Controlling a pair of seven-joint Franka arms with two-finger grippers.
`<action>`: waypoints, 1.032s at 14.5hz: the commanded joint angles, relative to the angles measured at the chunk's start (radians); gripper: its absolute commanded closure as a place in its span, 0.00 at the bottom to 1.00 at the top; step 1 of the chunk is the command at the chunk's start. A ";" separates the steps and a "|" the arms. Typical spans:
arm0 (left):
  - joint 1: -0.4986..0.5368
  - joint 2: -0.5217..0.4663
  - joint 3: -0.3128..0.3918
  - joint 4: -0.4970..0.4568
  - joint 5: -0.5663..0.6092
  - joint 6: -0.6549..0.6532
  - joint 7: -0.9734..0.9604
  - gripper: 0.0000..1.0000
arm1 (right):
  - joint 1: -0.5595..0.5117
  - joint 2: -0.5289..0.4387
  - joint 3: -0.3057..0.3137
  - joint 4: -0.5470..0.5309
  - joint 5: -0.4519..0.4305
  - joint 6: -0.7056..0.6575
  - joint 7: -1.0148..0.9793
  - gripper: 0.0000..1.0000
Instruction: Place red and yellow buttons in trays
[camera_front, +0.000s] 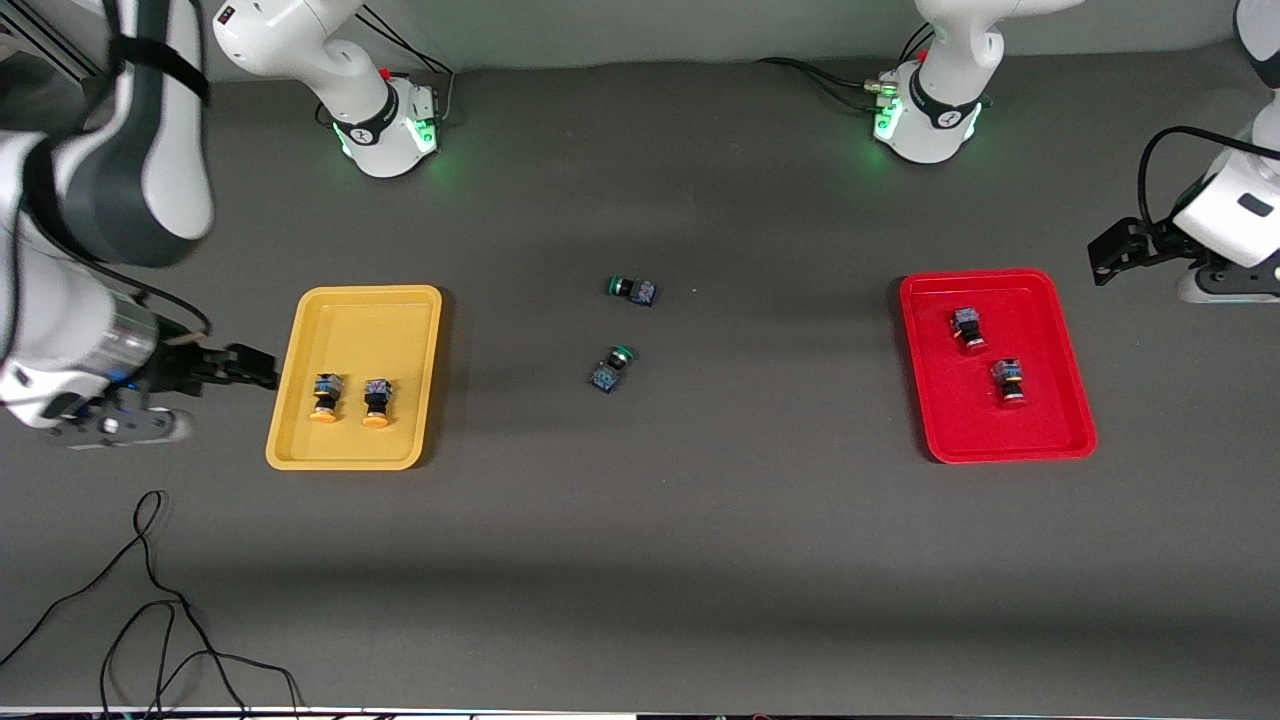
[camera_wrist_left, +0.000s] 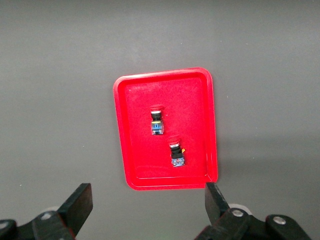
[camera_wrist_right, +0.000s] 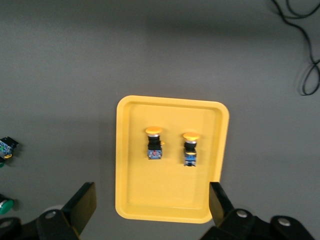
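Observation:
The mustard yellow tray (camera_front: 360, 320) holds two yellow-capped buttons (camera_front: 325, 397) (camera_front: 376, 402) lying side by side. The red tray (camera_front: 1040, 300) holds two red-capped buttons (camera_front: 968, 330) (camera_front: 1008, 382). My right gripper (camera_front: 255, 368) is open and empty, in the air over the table beside the yellow tray, at the right arm's end. Its wrist view shows that tray (camera_wrist_right: 170, 195) and both yellow buttons (camera_wrist_right: 154, 142) (camera_wrist_right: 190, 149). My left gripper (camera_front: 1105, 255) is open and empty over the table beside the red tray, which shows in its wrist view (camera_wrist_left: 140, 100) with both red buttons (camera_wrist_left: 157, 121) (camera_wrist_left: 176, 153).
Two green-capped buttons (camera_front: 632, 290) (camera_front: 611, 368) lie on the grey table midway between the trays. A black cable (camera_front: 150, 600) loops on the table nearer the front camera than the yellow tray.

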 joint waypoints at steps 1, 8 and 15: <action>0.024 -0.007 -0.017 0.002 -0.006 -0.009 -0.008 0.00 | -0.172 -0.106 0.183 -0.019 -0.083 -0.012 0.034 0.00; 0.022 0.063 -0.018 0.087 -0.005 -0.055 -0.005 0.00 | -0.623 -0.250 0.617 -0.109 -0.154 -0.003 0.096 0.00; 0.025 0.079 -0.018 0.092 -0.005 -0.068 0.006 0.00 | -0.826 -0.307 0.817 -0.165 -0.174 0.005 0.121 0.00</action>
